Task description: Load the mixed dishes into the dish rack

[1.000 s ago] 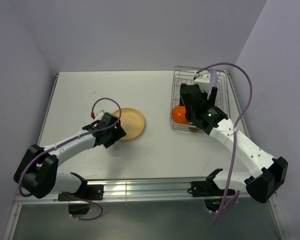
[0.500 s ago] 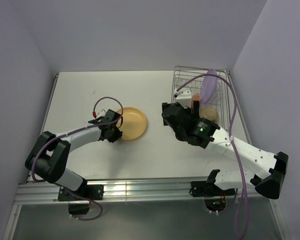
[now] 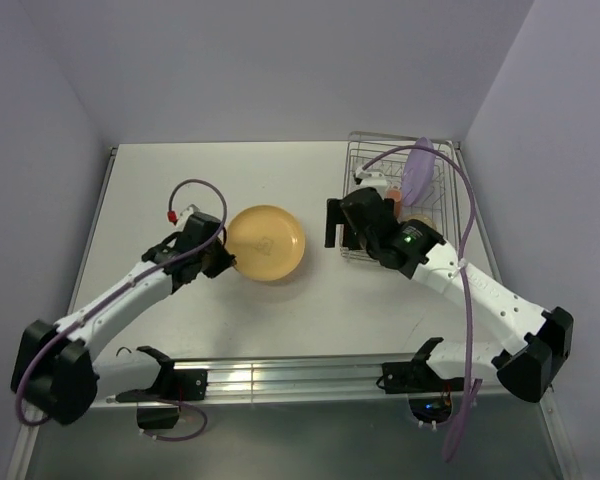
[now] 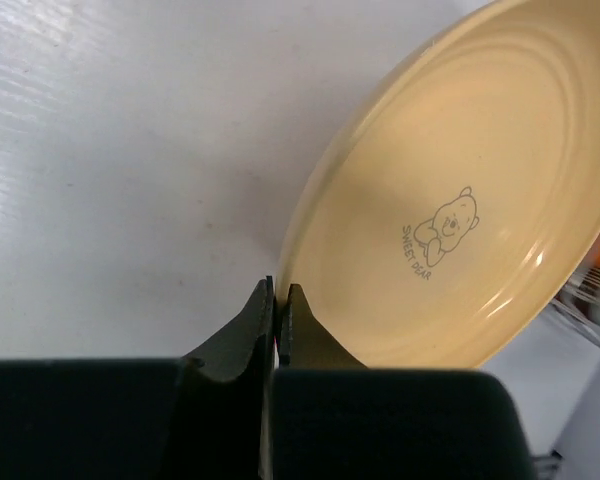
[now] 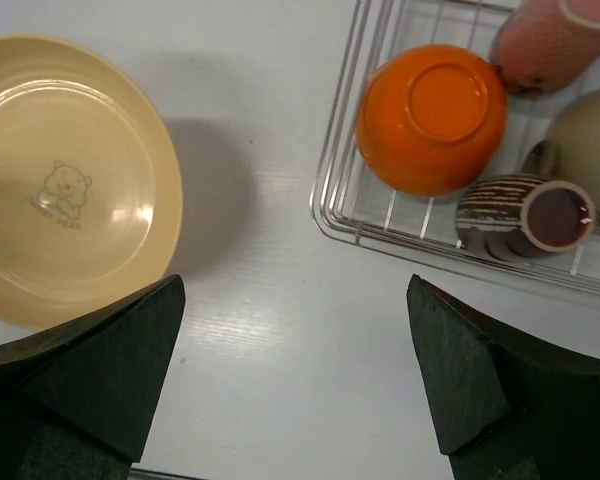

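The left end effector (image 4: pixel 277 295) pinches the near rim of a cream plate (image 4: pixel 460 200) printed with a small bear. Its fingers are pressed together with only the plate's edge between them. The plate is held up above the worktop (image 3: pixel 160 180), well to the side of the dish rack (image 3: pixel 355 160) and not yet in it. Its broad shadow falls toward the rack, which suggests it is tipped up off the surface.

The right end effector (image 5: pixel 295 300) is spread wide and empty, hanging over the gap between the plate and the rack's near corner.

Inside the rack, an upturned orange bowl (image 5: pixel 432 118) fills the corner closest to the plate. Beyond it are a pink mug (image 5: pixel 555 45), a dark striped cup (image 5: pixel 525 220) and a white bowl (image 5: pixel 585 140). A lilac plate (image 3: pixel 418 170) stands on edge toward the rack's far side.

The step in hand looks like carrying this plate to the rack. A rim pinch this thin gives little hold against twisting, so the move should be slow, with the plate kept close to vertical. It should go in above the rack wall, clear of the orange bowl, and drop edge-first between tines beside the lilac plate. The spread right end effector could steady the free rim or take the plate over.
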Controlling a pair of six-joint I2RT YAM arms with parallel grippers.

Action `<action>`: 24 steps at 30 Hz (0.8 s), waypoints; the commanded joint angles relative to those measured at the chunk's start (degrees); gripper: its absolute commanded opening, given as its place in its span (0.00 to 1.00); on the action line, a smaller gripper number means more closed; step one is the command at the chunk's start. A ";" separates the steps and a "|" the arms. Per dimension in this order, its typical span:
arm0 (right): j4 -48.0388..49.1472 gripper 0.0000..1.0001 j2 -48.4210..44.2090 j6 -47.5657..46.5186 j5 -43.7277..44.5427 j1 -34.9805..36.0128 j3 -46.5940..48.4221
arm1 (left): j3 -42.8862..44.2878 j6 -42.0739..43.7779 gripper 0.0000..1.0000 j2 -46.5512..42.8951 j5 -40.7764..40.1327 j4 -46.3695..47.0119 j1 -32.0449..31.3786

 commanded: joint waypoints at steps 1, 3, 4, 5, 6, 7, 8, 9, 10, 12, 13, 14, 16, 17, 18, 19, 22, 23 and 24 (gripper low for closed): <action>6.33 1.00 -0.94 -0.93 -15.18 -5.39 -0.77 | 0.58 2.71 0.00 -9.18 2.98 -1.66 0.12; 8.53 1.00 -1.65 -1.28 -25.76 -9.76 -2.01 | 0.93 3.33 0.00 -13.40 4.04 -2.46 0.12; 9.94 1.00 -1.82 -1.29 -30.97 -11.45 -3.41 | 0.84 4.11 0.00 -14.56 4.92 -2.20 0.12; 13.17 1.00 -1.91 -1.03 -35.46 -13.12 -4.29 | 0.84 4.47 0.00 -15.88 5.62 -2.02 0.12; 14.59 1.00 -2.09 0.28 -42.03 -15.74 -4.99 | 0.50 4.65 0.00 -16.94 7.19 -1.85 0.12; 17.31 1.00 -2.17 0.82 -44.71 -16.64 -6.31 | 0.32 4.82 0.00 -18.86 7.91 -1.58 0.12; 18.55 1.00 -2.35 1.35 -46.74 -17.26 -6.84 | 0.06 4.82 0.00 -19.58 8.44 -1.23 0.12; 19.61 1.00 -2.26 2.74 -48.24 -17.70 -7.28 | 0.05 4.91 0.00 -20.71 9.31 -1.23 0.12; 21.27 1.00 -2.09 3.37 -50.60 -18.14 -7.72 | -0.12 5.09 0.00 -21.16 9.23 -1.06 0.12; 23.21 0.99 -1.47 4.77 -53.34 -18.32 -8.51 | -0.30 5.09 0.00 -21.86 10.72 -0.44 0.12; 25.66 0.99 -1.56 5.56 -55.70 -18.41 -8.87 | -0.30 5.26 0.00 -21.87 10.99 -0.18 0.03; 26.99 0.98 -1.91 6.27 -56.59 -18.41 -9.30 | -0.12 5.35 0.00 -21.87 11.16 -0.17 0.12; 29.88 0.97 -2.52 8.55 -57.39 -18.41 -10.53 | 0.14 5.70 0.00 -21.52 11.60 -0.09 0.12; 30.95 0.97 -3.14 9.08 -57.92 -18.41 -10.89 | 0.40 5.70 0.00 -21.34 11.78 -0.09 0.12; 31.65 0.97 -3.32 10.22 -58.27 -18.41 -11.50 | 0.49 5.70 0.00 -21.25 12.13 0.17 0.12; 32.18 0.96 -3.41 10.49 -58.53 -18.49 -11.42 | 0.58 5.70 0.00 -21.25 12.39 0.26 0.12; 33.84 0.95 -4.28 11.89 -57.75 -18.58 -12.29 | 0.93 6.05 0.00 -21.25 12.66 0.27 0.12; 34.12 0.95 -4.72 12.25 -57.66 -18.76 -12.38 | 1.11 6.05 0.00 -21.34 12.57 0.18 0.12; 34.56 0.94 -4.99 12.77 -57.48 -18.85 -12.73 | 1.11 5.97 0.00 -21.51 12.75 0.18 0.12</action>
